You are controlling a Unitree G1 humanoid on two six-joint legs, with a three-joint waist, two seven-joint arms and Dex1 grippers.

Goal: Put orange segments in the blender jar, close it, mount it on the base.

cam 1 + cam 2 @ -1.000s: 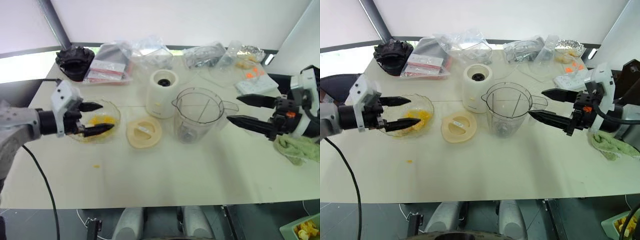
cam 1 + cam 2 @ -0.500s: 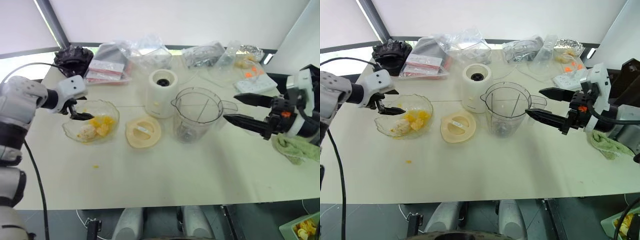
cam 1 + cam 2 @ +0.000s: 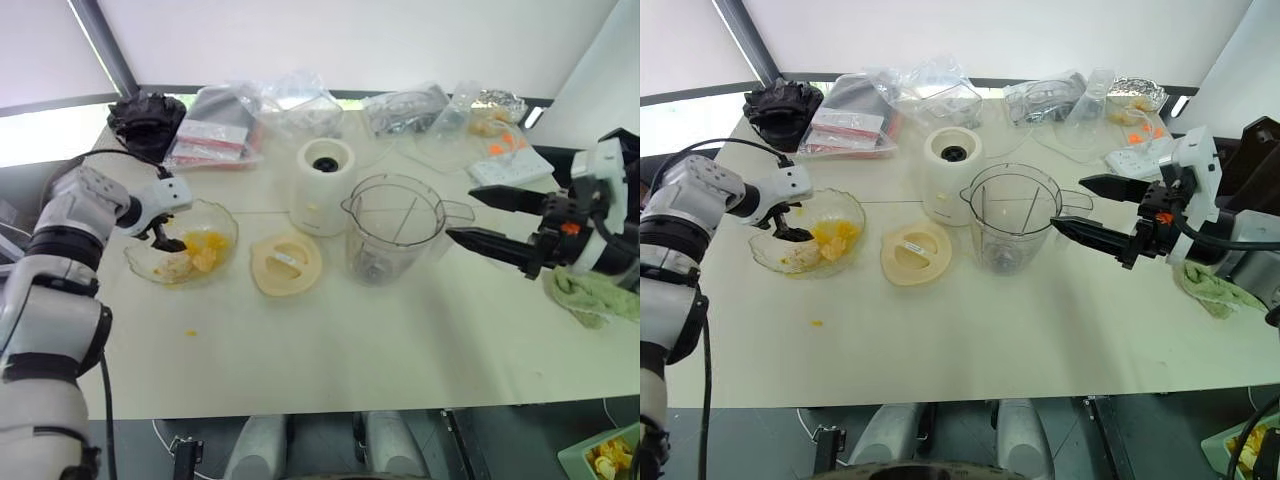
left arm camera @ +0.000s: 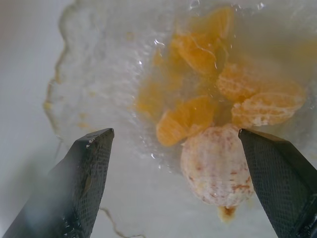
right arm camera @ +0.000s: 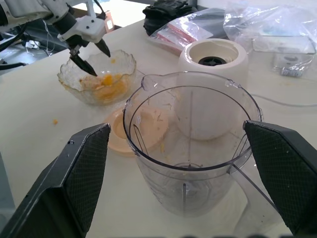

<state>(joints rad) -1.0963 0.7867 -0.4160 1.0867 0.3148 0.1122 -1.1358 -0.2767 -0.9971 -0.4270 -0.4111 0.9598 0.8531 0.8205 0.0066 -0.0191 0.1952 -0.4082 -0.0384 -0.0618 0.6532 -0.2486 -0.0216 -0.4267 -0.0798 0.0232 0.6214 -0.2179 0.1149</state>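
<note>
Reaching into the clear wavy-edged dish (image 3: 222, 215), the left gripper (image 5: 89, 58) hangs with fingers spread over the orange segments (image 4: 208, 99), holding nothing. The right gripper (image 3: 478, 220), also spread and empty, flanks the blender jar (image 3: 395, 228), which stands just beside the base (image 3: 324, 186) and the lid (image 3: 286, 263).

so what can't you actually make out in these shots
- Blender jar, right wrist view: its handle is partly hidden by a gripper finger.
- Orange segments, left wrist view: the far ones blur behind the wet clear dish.
- Clear bags at the table's far edge, head views: contents too small to tell.
</note>
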